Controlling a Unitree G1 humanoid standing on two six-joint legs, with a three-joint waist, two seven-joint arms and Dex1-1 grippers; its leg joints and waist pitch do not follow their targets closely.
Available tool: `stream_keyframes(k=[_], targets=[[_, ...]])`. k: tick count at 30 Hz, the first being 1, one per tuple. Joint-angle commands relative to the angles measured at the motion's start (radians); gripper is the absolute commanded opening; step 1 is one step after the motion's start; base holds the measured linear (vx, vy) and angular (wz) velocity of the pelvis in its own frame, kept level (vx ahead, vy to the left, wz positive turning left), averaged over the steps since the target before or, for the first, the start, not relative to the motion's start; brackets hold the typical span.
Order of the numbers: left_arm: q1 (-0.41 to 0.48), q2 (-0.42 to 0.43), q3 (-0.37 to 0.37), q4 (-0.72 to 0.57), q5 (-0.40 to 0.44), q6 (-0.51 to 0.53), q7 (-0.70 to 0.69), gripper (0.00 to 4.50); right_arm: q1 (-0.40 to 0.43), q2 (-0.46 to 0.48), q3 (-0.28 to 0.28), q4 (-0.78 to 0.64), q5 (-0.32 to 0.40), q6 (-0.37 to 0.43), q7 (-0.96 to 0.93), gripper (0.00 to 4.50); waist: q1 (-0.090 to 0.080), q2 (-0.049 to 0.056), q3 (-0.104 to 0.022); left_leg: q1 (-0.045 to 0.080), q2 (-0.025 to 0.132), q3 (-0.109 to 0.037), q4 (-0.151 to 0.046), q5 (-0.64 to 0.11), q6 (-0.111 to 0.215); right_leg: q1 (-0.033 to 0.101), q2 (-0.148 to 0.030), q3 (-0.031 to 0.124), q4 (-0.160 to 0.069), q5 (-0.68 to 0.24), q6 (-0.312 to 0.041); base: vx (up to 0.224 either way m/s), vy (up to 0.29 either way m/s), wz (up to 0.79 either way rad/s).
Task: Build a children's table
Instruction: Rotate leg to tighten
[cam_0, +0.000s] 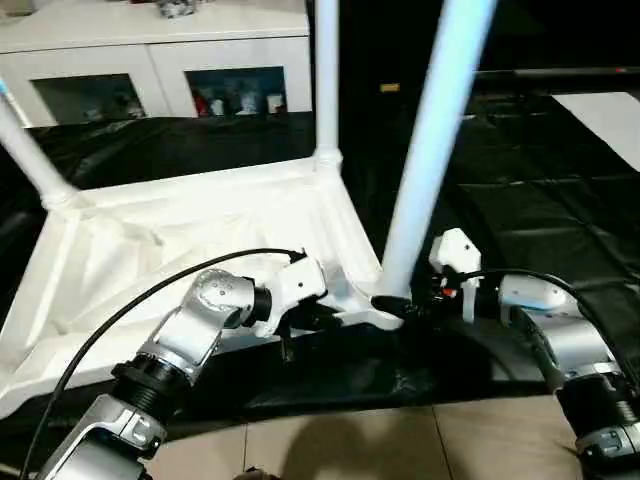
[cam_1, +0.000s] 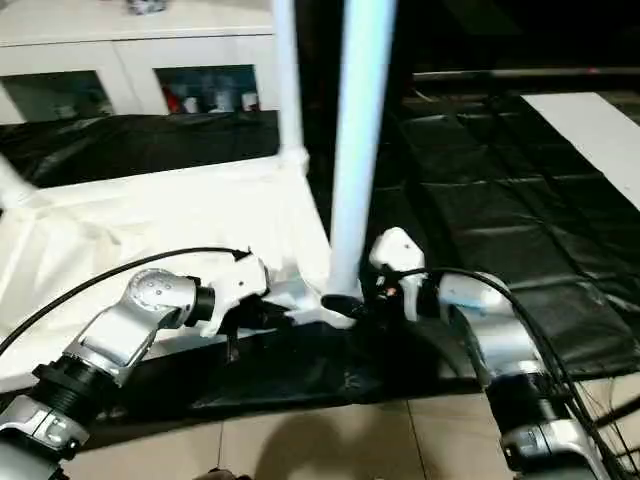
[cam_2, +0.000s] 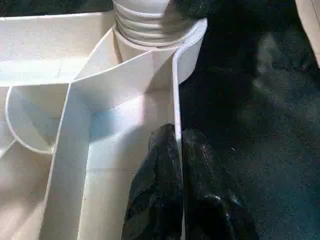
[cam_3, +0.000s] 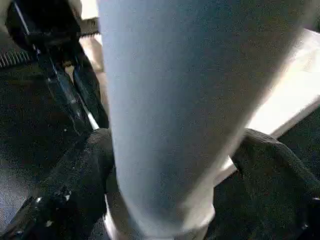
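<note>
Here the white plastic tabletop (cam_0: 150, 260) lies upside down on black sheeting (cam_0: 540, 200) over the floor, its ribbed underside up, with thin raised walls and rounded corner sockets. Smooth tapered round legs stand in three sockets: a near leg (cam_0: 430, 140), a far leg (cam_0: 326, 80) and a left leg (cam_0: 25, 150). The left gripper (cam_2: 176, 165) has its black jaws pinched shut on the tabletop's thin rim near the ribbed socket (cam_2: 155, 30). The right gripper (cam_3: 175, 200) sits at the near leg's base, its jaws on either side of it; whether they press it cannot be told. Behind stands a white cabinet (cam_0: 150, 50) with small items behind its glass doors.
</note>
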Motion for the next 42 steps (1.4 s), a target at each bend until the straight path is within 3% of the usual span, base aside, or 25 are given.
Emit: stream_keyframes(k=[1,12,14,16,26,40,41,42], targets=[[0.013,0.011,-0.043,-0.004,0.019,-0.021,-0.044,0.00,-0.022,-0.006,0.018,0.040,-0.032,-0.042,0.001,3.97,0.000,-0.023,-0.068,0.019,0.037,-0.017,-0.063,-0.232,0.060,0.040,-0.048,0.031,-0.076,-0.256,-0.230,0.000,0.000,0.00],[0.002,0.017,-0.042,0.025,0.022,-0.055,-0.043,0.00,-0.062,-0.003,0.037,0.137,-0.057,-0.141,0.036,3.97,0.000,-0.026,-0.069,0.018,0.035,-0.017,-0.062,-0.237,0.062,0.043,-0.045,0.030,-0.072,-0.236,-0.237,0.000,0.000,0.00],[-0.001,0.017,-0.041,0.031,0.023,-0.058,-0.044,0.00,-0.070,0.000,0.038,0.155,-0.058,-0.156,0.039,3.64,0.000,-0.028,-0.069,0.016,0.034,-0.016,-0.061,-0.234,0.065,0.043,-0.045,0.029,-0.072,-0.234,-0.239,0.000,0.000,0.00],[-0.004,0.016,-0.040,0.038,0.023,-0.061,-0.044,0.00,-0.077,0.003,0.038,0.173,-0.063,-0.166,0.046,3.64,0.000,-0.028,-0.068,0.017,0.035,-0.016,-0.061,-0.240,0.067,0.043,-0.046,0.029,-0.073,-0.247,-0.239,0.000,0.000,0.00],[-0.016,0.019,-0.035,0.059,0.020,-0.071,-0.048,0.00,-0.096,0.016,0.030,0.215,-0.050,-0.195,0.062,2.80,0.000,-0.029,-0.067,0.018,0.036,-0.018,-0.063,-0.259,0.060,0.041,-0.046,0.029,-0.074,-0.278,-0.234,0.000,0.000,0.00],[-0.026,0.029,-0.021,0.088,0.018,-0.087,-0.053,0.00,-0.112,0.030,0.020,0.274,-0.056,-0.276,0.051,2.73,0.000,-0.029,-0.067,0.017,0.036,-0.017,-0.063,-0.265,0.061,0.041,-0.047,0.029,-0.074,-0.280,-0.237,0.000,0.000,0.00],[-0.027,0.029,-0.020,0.089,0.018,-0.087,-0.052,0.00,-0.115,0.036,0.005,0.273,-0.029,-0.239,0.065,3.29,0.000,-0.029,-0.066,0.018,0.035,-0.018,-0.064,-0.270,0.060,0.041,-0.046,0.029,-0.075,-0.289,-0.236,0.000,0.000,0.00],[-0.028,0.028,-0.020,0.090,0.018,-0.087,-0.052,0.00,-0.118,0.040,-0.005,0.272,-0.010,-0.216,0.073,3.29,0.000,-0.029,-0.066,0.018,0.036,-0.018,-0.064,-0.271,0.060,0.041,-0.046,0.029,-0.075,-0.292,-0.235,0.000,0.000,0.00]])
